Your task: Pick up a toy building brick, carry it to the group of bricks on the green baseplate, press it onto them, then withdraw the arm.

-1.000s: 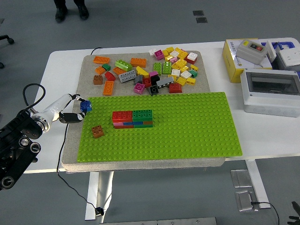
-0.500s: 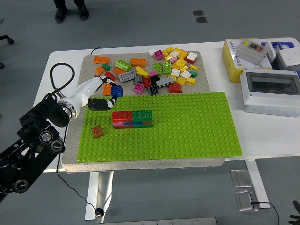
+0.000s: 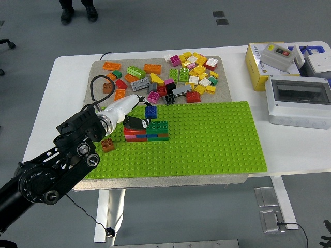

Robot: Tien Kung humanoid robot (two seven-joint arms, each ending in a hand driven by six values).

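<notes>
Blue brick (image 3: 151, 111): gripped in the left hand (image 3: 135, 114) fingers, held over the brick group (image 3: 146, 130) on the green baseplate (image 3: 207, 139). Grasp and carry judged done. Pressing and withdrawal remain.

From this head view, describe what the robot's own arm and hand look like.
Only the left arm shows. It is black and bulky, built of rounded joint housings with round silver-ringed caps on their sides. A black cable loops up from the wrist. Beyond a silver wrist ring, the left hand has a smooth white shell and dark fingers.
</notes>
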